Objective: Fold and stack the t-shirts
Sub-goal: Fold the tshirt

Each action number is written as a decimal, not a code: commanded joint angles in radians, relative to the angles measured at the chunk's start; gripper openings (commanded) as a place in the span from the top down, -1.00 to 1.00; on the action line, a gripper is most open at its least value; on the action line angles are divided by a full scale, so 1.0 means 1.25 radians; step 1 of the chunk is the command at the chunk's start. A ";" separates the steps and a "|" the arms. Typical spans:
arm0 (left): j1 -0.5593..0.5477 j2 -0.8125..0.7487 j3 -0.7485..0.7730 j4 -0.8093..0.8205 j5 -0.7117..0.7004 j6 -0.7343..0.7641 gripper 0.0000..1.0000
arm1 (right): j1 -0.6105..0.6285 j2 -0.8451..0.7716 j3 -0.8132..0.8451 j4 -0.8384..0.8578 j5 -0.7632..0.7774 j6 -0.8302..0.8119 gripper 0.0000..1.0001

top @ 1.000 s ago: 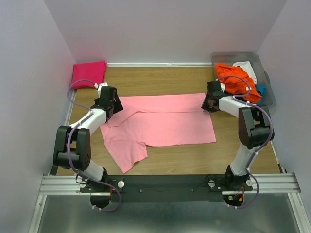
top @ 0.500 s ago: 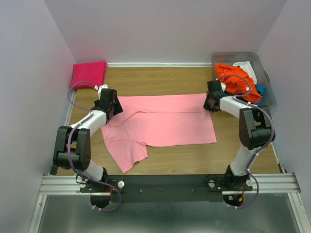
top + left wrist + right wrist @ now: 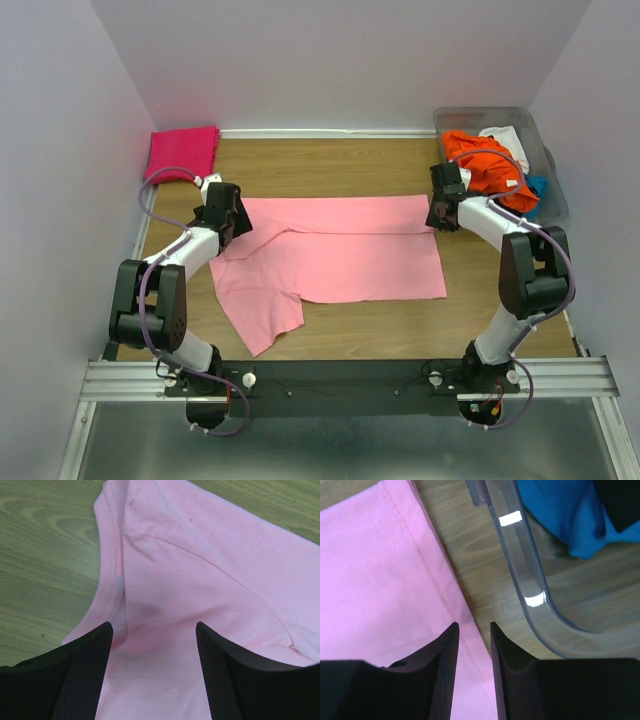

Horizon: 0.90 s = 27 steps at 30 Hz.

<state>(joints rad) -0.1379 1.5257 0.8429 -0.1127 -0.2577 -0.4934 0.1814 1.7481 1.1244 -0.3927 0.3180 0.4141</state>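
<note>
Nearest the arm bases, one sleeve (image 3: pixel 262 318) of the light pink t-shirt (image 3: pixel 340 250) trailed toward 7 o'clock. The body of the shirt lay flat across the middle of the surface (image 3: pixel 340 160).

At the shirt's far edge both arms were low over its corners. The left gripper (image 3: pixel 153 630) sat at about 10 o'clock, over the neck-and-shoulder corner. Its fingers (image 3: pixel 90 665) were spread wide with cloth between them, and they gripped nothing. The right gripper (image 3: pixel 472 627) sat at about 2 o'clock, over the hem corner. Its fingers (image 3: pixel 437 675) stood a narrow gap apart, straddling the hem edge where cloth met wood, and we saw no cloth pinched.

We judged the step to be straightening and letting go of the far edge after a first fold. The next move would call for both sets of fingers to leave their corners, with the shirt left lying as it was.

Beyond them, a folded magenta t-shirt (image 3: pixel 183 153) lay at 11 o'clock. At 1 o'clock a clear bin (image 3: pixel 520 555) just beside the right gripper held an orange t-shirt (image 3: pixel 485 165) and a blue one (image 3: pixel 560 515).
</note>
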 commanded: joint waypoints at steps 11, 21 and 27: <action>0.032 -0.071 -0.003 -0.066 -0.061 -0.047 -0.56 | 0.040 -0.027 0.071 0.024 -0.258 0.010 0.22; 0.062 -0.163 -0.079 -0.083 0.011 -0.062 -0.78 | 0.148 0.067 0.057 0.212 -0.459 0.059 0.05; 0.062 -0.198 -0.133 -0.071 0.053 -0.117 -0.69 | 0.149 0.107 0.056 0.233 -0.463 0.068 0.06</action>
<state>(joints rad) -0.0601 1.3216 0.7185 -0.1974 -0.2428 -0.5800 0.3725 1.8576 1.2030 -0.1635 -0.2123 0.4774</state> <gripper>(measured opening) 0.849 0.471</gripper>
